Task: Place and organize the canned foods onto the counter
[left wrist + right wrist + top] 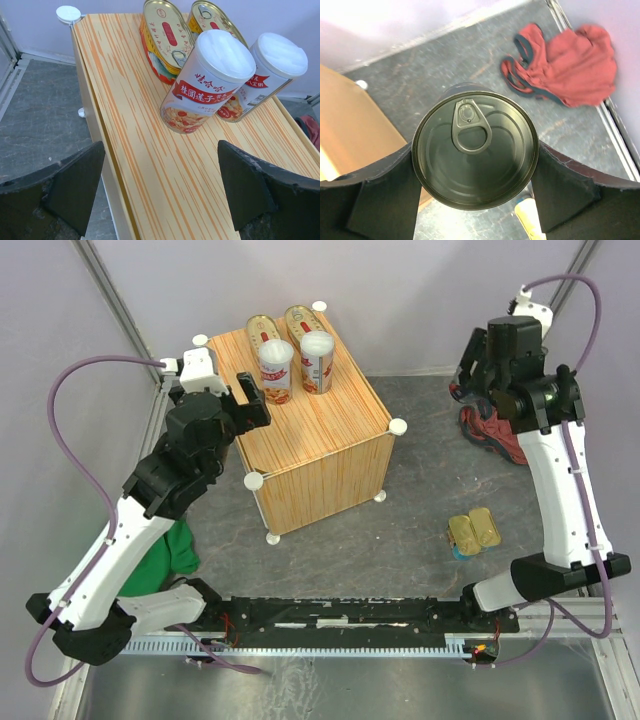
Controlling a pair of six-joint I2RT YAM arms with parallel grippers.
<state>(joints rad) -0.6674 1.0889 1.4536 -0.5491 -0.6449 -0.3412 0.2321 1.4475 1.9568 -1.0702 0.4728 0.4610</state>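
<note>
The counter (318, 445) is a light wood-grain box with white knobs. On its far end lie two oval gold cans (262, 332) (298, 318), and in front of them stand two tall white-lidded cans (275, 370) (317, 362). My left gripper (160, 190) hangs open over the counter's left edge, empty, just short of the nearer tall can (207, 82). My right gripper (475, 167) is held high at the right, shut on a dark round can (475, 150) with its pull-tab lid facing the camera. Two rectangular gold cans (474, 532) lie on the floor at the right.
A red cloth (565, 65) is crumpled on the floor by the right wall, below the right gripper. Beside the left arm a green cloth (180, 545) lies at the left. The grey floor spreads between the counter and the rectangular cans.
</note>
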